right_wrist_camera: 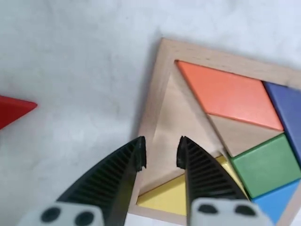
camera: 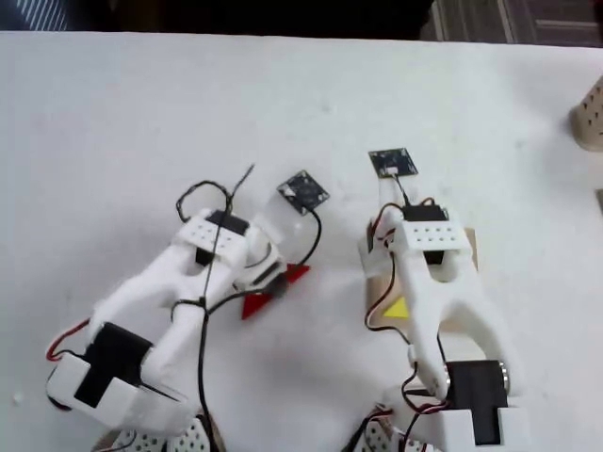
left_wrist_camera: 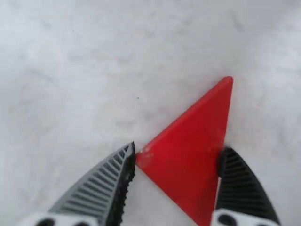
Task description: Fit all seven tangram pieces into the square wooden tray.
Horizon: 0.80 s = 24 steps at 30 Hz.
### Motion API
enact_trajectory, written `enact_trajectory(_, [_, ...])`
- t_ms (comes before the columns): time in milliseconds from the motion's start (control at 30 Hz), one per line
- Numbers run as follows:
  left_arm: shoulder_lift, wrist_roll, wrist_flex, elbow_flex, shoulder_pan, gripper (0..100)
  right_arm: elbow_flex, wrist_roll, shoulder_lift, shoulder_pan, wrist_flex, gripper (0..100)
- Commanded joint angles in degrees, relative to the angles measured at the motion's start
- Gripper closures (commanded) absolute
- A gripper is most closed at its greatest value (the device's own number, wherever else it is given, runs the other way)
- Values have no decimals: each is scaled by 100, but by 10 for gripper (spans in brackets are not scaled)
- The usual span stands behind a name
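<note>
Where the red triangle (left_wrist_camera: 193,160) lies: flat on the white table (left_wrist_camera: 94,70), between the two fingers of the left gripper (left_wrist_camera: 178,157); one long point runs out past the fingertips, away from the wrist; the wide part sits back between the fingers.
Left gripper: closed in on the red triangle; the grey ribbed finger (left_wrist_camera: 103,188) meets one corner with its tip; the black finger (left_wrist_camera: 240,183) presses against the opposite edge; no gap shows on either side.
High view: the red triangle (camera: 273,292) pokes out from under the left arm's front end, well apart from the square wooden tray (camera: 468,247).
Right gripper (right_wrist_camera: 161,150): both black fingers (right_wrist_camera: 117,174) stand close together with a narrow gap; nothing is held between them.
Square wooden tray (right_wrist_camera: 155,94): directly beneath and beyond the right fingertips; the tips hang over a bare triangular recess just inside the rim.
Yellow triangle (right_wrist_camera: 164,195): in the tray, back beneath the right fingers, nearer the wrist than the tips.
Orange parallelogram (right_wrist_camera: 230,94): in the tray, beyond the tips and off to the side of one finger.
Green square (right_wrist_camera: 265,165): in the tray, beside the same finger, touching a dark blue piece (right_wrist_camera: 289,113) and a light blue piece (right_wrist_camera: 277,202).
Red triangle from the right wrist (right_wrist_camera: 11,110): a tip on the table, well off to the other finger's side.
</note>
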Motion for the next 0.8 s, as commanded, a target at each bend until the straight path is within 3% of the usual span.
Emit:
enact_trajectory(0, [-31,360,-53,-158,-163,796,-132,79,-75,66,-75,886])
enact_trajectory(167, [-31,1029,-97,-202,-505,796,-132,79,-75,66,-84,886])
enact_trajectory(467, [-215,1143,-105,-193,-637,797,-132,79,-75,66,-84,886])
enact_trajectory(633, [-646,1785,-97,-141,-945,794,-132,70,-75,66,-84,886])
enact_trajectory(767, [-778,1846,-97,-141,-1033,794,-132,70,-57,66,-163,886])
